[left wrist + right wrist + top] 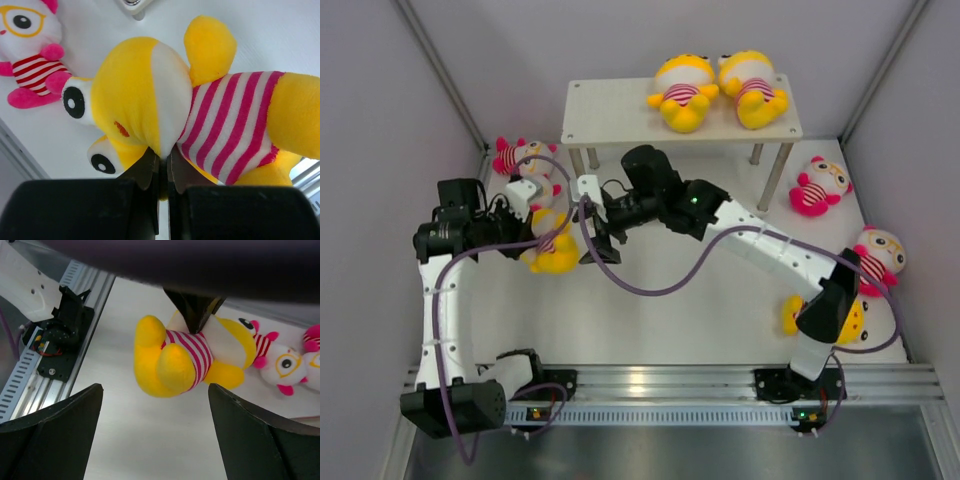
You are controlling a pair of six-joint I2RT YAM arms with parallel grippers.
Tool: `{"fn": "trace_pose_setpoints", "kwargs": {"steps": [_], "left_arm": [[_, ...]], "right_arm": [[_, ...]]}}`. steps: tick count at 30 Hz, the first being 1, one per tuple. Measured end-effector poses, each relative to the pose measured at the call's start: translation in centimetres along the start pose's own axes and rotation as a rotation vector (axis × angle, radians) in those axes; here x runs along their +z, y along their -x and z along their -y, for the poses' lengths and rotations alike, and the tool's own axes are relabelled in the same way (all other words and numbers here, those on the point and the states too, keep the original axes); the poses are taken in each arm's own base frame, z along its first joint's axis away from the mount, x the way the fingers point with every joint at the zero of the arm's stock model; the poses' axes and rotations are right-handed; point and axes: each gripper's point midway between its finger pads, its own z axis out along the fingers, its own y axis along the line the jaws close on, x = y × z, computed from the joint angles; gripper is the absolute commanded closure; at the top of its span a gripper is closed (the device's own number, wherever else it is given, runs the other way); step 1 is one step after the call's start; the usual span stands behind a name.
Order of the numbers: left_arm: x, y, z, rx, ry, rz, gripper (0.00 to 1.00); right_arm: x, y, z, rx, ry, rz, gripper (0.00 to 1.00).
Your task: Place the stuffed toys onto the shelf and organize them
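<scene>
The left gripper is clenched on a yellow doll, with the fabric pinched just below the head. In the top view this doll is located left of centre, in front of the shelf. It is lifted clear of the desk.

The right gripper is released. Its fingers are spread wide to either side of the yellow doll and are not in contact with it. In the top view the right gripper is found just right of that doll.

Positions of the other toys in the top view:

- Two more yellow dolls are laid side by side on the right half of the shelf's top board.
- Two pink dolls are placed on the desk at upper left, near the shelf's left legs. One is partly hidden by the left arm.
- A third pink doll lies to the right of the shelf.
- A fourth pink doll lies at the right edge.
- A last yellow doll is partly covered by the right arm at lower right.
</scene>
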Motion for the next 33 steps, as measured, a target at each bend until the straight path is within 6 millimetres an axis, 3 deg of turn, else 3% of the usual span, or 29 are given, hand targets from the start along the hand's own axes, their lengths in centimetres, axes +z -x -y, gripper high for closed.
{"fn": "trace_pose_setpoints", "kwargs": {"steps": [4,14,22,26,29,31,33], "left_arm": [[-0.1,-0.2,1.4,0.010,-0.037,-0.014,1.00],[-0.1,-0.2,2.4,0.001,-0.077,-0.015,1.00],[-0.3,0.3,2.2,-0.012,-0.070,-0.008,1.00],[-0.3,0.1,2.3,-0.019,-0.074,-0.018,1.00],[-0.3,-0.1,2.5,-0.033,-0.082,-0.025,1.00],[-0.3,-0.1,2.6,-0.038,-0.083,-0.026,1.00],[-0.3,-0.1,2.6,-0.041,-0.083,-0.026,1.00]], "right_arm": [[2.6,-3.0,-0.5,0.065,0.077,-0.031,0.14],[3.9,-1.2,-0.6,0.105,0.120,0.069,0.19],[5.1,-3.9,-1.1,0.132,0.127,0.046,0.25],[5.4,-5.7,-1.7,0.151,0.122,0.041,0.46],[5.6,-5.4,-1.4,0.157,0.103,0.065,0.67],[5.7,-4.9,-1.1,0.156,0.096,0.080,0.89],[5.7,-4.7,-0.9,0.164,0.088,0.090,1.00]]}}
